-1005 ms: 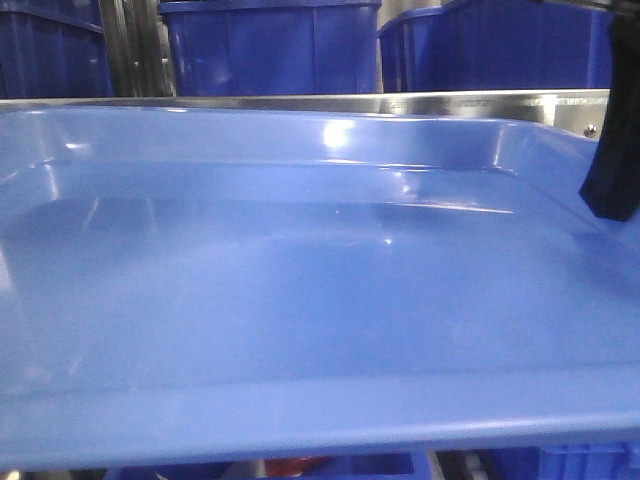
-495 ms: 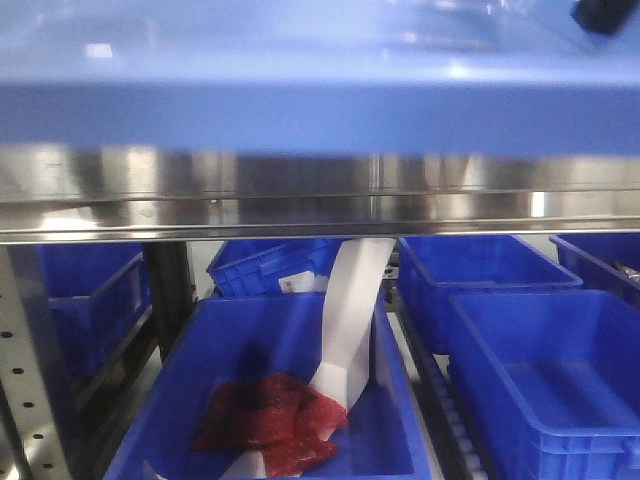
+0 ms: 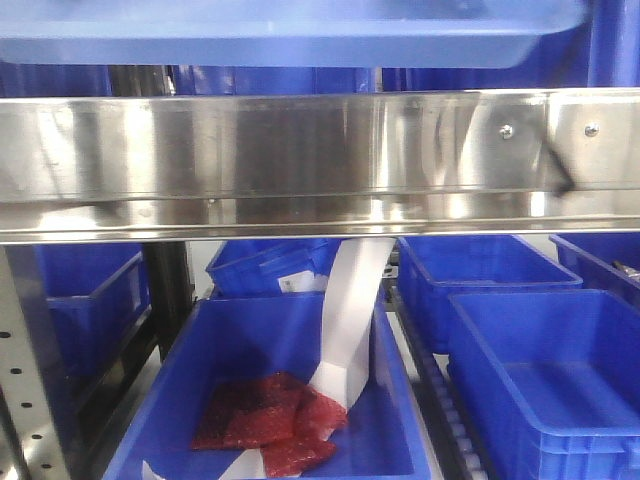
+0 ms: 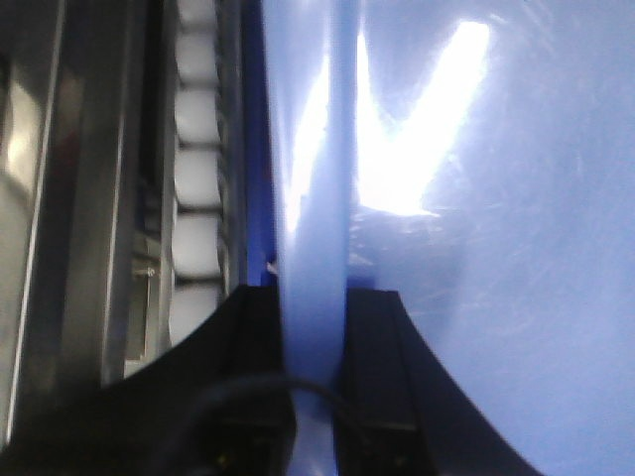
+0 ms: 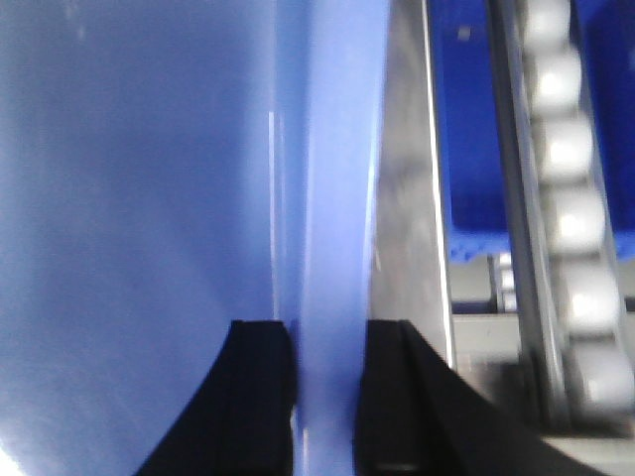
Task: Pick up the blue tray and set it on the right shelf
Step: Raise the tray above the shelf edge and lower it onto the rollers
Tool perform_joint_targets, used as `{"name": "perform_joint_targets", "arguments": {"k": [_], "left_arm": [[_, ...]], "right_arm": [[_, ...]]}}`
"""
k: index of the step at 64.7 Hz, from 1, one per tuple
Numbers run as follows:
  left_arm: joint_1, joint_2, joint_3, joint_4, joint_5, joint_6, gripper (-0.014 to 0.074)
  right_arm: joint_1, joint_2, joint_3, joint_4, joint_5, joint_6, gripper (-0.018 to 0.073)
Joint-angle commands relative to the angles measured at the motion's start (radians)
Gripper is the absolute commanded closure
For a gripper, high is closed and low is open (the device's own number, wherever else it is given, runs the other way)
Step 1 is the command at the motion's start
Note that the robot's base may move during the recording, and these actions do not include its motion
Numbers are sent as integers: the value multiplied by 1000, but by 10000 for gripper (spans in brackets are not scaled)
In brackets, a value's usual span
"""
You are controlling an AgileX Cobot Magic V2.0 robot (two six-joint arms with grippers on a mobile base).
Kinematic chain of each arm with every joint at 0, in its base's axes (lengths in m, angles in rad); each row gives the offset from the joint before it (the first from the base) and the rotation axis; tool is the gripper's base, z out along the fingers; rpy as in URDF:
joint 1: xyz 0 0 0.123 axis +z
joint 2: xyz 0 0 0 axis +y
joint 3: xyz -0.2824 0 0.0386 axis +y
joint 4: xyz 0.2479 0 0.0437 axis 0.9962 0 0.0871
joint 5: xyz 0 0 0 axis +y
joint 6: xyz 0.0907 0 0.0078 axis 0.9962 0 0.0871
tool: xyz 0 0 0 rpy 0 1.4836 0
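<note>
The blue tray (image 3: 280, 40) shows from below at the top of the front view, above the broad shiny front rail of the right shelf (image 3: 300, 150), which bears two screws. My left gripper (image 4: 313, 327) is shut on the tray's rolled rim (image 4: 313, 198), one black finger on each side. My right gripper (image 5: 327, 357) is shut on the tray's opposite rim (image 5: 332, 178) in the same way. Neither gripper shows in the front view.
Below the rail stand darker blue bins: one with red bags and a white strip (image 3: 300, 400), others at right (image 3: 550, 370) and behind. A perforated steel upright (image 3: 25, 380) stands at left. White roller tracks (image 4: 198, 178) (image 5: 575, 198) run beside the tray.
The tray has risen in the front view: it filled the frame a second ago, now only its underside shows at the top, above the steel rail.
</note>
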State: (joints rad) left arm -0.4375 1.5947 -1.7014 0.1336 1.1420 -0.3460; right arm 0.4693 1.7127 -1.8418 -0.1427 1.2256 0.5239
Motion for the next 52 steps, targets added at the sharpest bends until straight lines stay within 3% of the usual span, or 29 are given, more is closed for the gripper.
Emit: {"name": "perform_joint_targets", "arguments": {"k": [1,18,30,52], "left_arm": [[5,17,-81,-99,-125,15,645],[92,77,-99,-119,-292,15,645],[111,100,-99,-110,-344,15,645],[113,147,-99,-108,-332,15,635]], "right_arm": [[17,24,-128,104,-109,-22,418],[-18,190,-300,104,-124,-36,418],[-34,222,-335,104,-191,-41,418],[-34,253,-338,103,-194,-52,401]]}}
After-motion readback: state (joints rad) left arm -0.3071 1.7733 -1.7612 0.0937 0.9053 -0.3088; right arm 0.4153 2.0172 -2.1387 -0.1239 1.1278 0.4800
